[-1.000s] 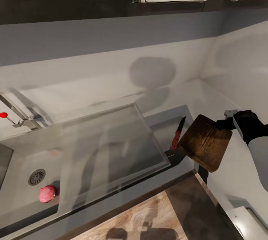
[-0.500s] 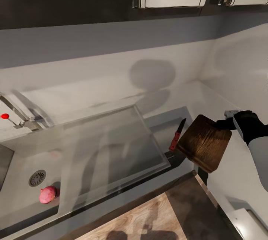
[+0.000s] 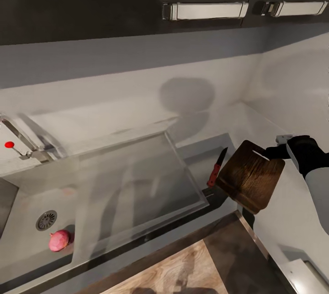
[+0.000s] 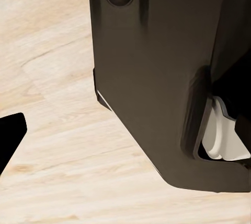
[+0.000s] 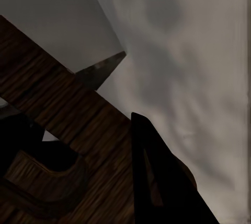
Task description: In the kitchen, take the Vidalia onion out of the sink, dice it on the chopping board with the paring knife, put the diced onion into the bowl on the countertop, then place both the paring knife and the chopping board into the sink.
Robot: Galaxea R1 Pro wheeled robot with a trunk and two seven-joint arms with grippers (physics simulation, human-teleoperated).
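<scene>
Right hand [image 3: 274, 151] clamps the tilted chopping board [image 3: 249, 177].

this is looking like a home kitchen: a grey countertop [image 3: 137, 107] is running along the wall with a steel sink [image 3: 27, 202] and tap [image 3: 23, 143] set into it. dark cupboards with metal handles [image 3: 205, 10] are hanging above, and a wood-look floor [image 3: 183, 271] is showing below.

Right arm reaches in from four o'clock.
Its black right gripper [image 3: 273, 151], at about three o'clock, is clamped on the tilted chopping board [image 3: 249, 176], held aloft.
</scene>
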